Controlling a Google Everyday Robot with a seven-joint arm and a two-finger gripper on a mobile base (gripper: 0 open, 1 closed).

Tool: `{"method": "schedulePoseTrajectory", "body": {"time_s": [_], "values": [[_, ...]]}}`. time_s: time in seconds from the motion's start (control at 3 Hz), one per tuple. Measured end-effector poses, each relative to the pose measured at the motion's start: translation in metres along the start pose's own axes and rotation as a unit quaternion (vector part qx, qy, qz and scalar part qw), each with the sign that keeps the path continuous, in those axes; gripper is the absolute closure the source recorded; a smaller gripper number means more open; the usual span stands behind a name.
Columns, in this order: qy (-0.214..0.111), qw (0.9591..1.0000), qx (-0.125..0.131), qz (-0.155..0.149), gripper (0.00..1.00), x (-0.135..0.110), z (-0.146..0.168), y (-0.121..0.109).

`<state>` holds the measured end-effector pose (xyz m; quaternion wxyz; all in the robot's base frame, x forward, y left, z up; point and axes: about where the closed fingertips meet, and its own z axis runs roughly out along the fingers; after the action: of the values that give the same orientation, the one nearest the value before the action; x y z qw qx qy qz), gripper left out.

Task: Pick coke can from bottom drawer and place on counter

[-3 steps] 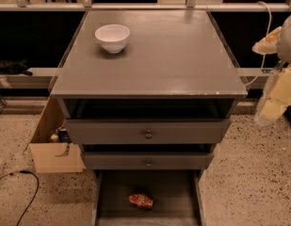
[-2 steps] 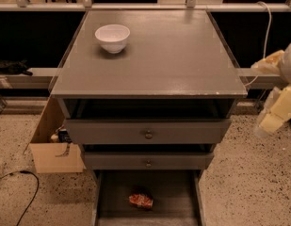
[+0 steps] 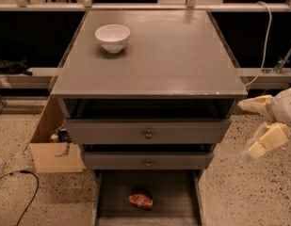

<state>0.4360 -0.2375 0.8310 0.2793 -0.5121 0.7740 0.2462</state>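
Below: red coke can [image 3: 141,200] lying in bottom drawer [image 3: 171,192]; claw [image 3: 244,130] spread right.

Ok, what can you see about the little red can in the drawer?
The coke can is small and red with pale markings, metal by its look. It seems to lie on its side on the dark floor of the open bottom drawer, near the middle. Only the floor touches it. The gripper hangs open, right of the cabinet, well above it.
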Motion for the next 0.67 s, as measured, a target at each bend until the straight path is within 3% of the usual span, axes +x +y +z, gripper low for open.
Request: {"method": "schedulePoseTrajectory", "body": {"time_s": [0.33, 0.67], "values": [[0.002, 1.0000, 0.001, -0.001, 0.00, -0.001, 0.000, 0.000], [-0.010, 0.9997, 0.010, 0.019, 0.00, 0.004, 0.011, -0.001]]}}
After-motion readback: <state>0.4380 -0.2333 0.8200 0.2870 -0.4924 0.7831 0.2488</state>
